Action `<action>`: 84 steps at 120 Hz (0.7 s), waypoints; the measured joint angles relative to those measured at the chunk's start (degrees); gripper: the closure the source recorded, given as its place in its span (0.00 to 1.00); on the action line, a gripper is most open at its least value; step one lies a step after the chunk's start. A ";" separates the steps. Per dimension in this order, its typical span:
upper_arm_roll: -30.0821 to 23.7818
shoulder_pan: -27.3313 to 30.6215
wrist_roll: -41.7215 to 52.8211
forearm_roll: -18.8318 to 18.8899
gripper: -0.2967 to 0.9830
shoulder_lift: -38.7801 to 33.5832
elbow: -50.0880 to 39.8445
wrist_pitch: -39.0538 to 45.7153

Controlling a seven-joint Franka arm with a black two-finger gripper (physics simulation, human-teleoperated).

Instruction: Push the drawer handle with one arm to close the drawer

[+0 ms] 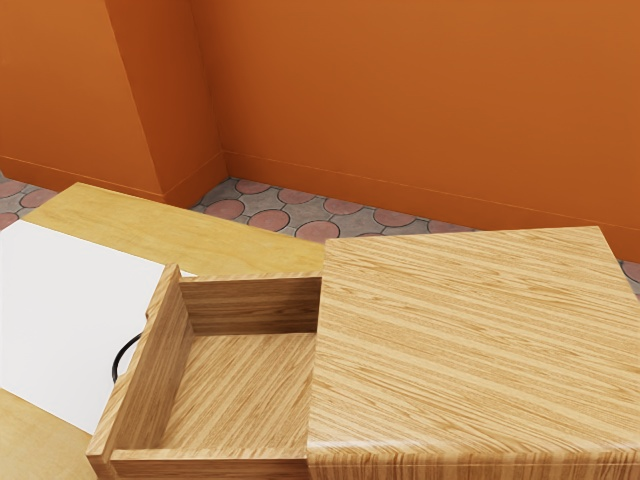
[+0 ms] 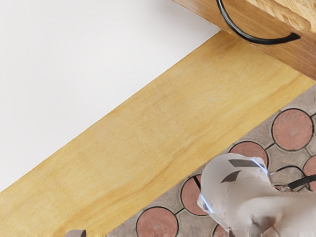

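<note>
the drawer (image 1: 240, 390) stands open, its handle (image 2: 261, 41) untouched

at the wrist view's lower edge, nearest its camera, the two fingertips of the gripper (image 2: 157, 233) stand wide apart, so the pincer is released, with its tips well apart from the handle. the black, curved handle is on the outer face of the drawer's front, in the exterior view's left half.

in that view the wood-grained cabinet (image 1: 465, 340) takes up the near side at the exterior view's right, and the drawer juts out of it toward the exterior view's left, baring its striped bottom and darker side walls. past the drawer's front lies a flat white panel (image 1: 65, 315) on the yellowish wooden table (image 1: 180, 227). beyond the table's edge comes the floor (image 1: 385, 216), reddish rounds set in grey; in the wrist view a white, rounded body (image 2: 237, 185) covers some of it. farthest off rises the orange wall (image 1: 400, 90).
</note>
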 joint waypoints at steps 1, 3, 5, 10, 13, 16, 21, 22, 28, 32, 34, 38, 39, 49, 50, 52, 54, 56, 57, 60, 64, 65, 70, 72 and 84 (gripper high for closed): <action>0.02 -0.05 0.24 0.00 0.53 -0.53 -1.53 0.42; 0.04 -0.12 0.70 -0.18 0.53 -1.61 -4.88 1.33; 0.07 -0.16 1.11 -0.45 0.54 -2.59 -7.79 2.22; 0.04 -0.23 1.93 -0.88 0.56 -4.95 -13.89 4.61; -0.02 -0.25 2.35 -1.01 0.59 -6.68 -18.29 6.63; -0.15 -0.28 2.76 -1.01 0.63 -7.87 -21.62 8.58; -1.47 -1.12 3.47 0.12 0.67 -9.15 -25.32 11.76; -1.71 -1.32 3.62 0.35 0.68 -9.34 -25.83 12.36; -2.55 -2.13 4.94 1.53 0.72 -10.14 -28.74 16.16; -2.81 -2.50 5.87 1.97 0.74 -10.64 -30.25 18.54; -2.89 -2.65 6.32 2.10 0.75 -10.88 -30.86 19.64; -2.99 -2.83 7.17 1.83 0.77 -11.42 -32.28 21.80; -3.01 -2.86 7.38 1.74 0.77 -11.56 -32.61 22.32; -3.06 -2.93 9.23 0.47 0.80 -12.26 -34.96 26.87; -3.06 -2.91 9.40 0.30 0.80 -12.29 -35.15 27.28; -3.05 -2.84 9.72 -0.06 0.81 -12.34 -35.56 28.09; -3.06 -2.77 10.03 -0.38 0.81 -12.37 -35.90 28.85; -3.07 -2.71 10.34 -0.69 0.81 -12.40 -36.17 29.56; -3.08 -2.69 10.49 -0.83 0.82 -12.41 -36.31 29.90; -3.09 -2.74 10.93 -1.21 0.82 -12.45 -36.67 30.83; -3.10 -2.94 11.49 -1.60 0.82 -12.86 -37.23 31.90; -3.10 -2.99 11.63 -1.69 0.82 -13.04 -37.42 32.14; -3.10 -3.55 12.33 -2.06 0.83 -14.23 -38.50 33.15; -3.10 -3.80 12.60 -2.17 0.83 -14.74 -38.95 33.48; -3.60 -4.46 14.09 -3.11 0.84 -17.62 -41.28 34.37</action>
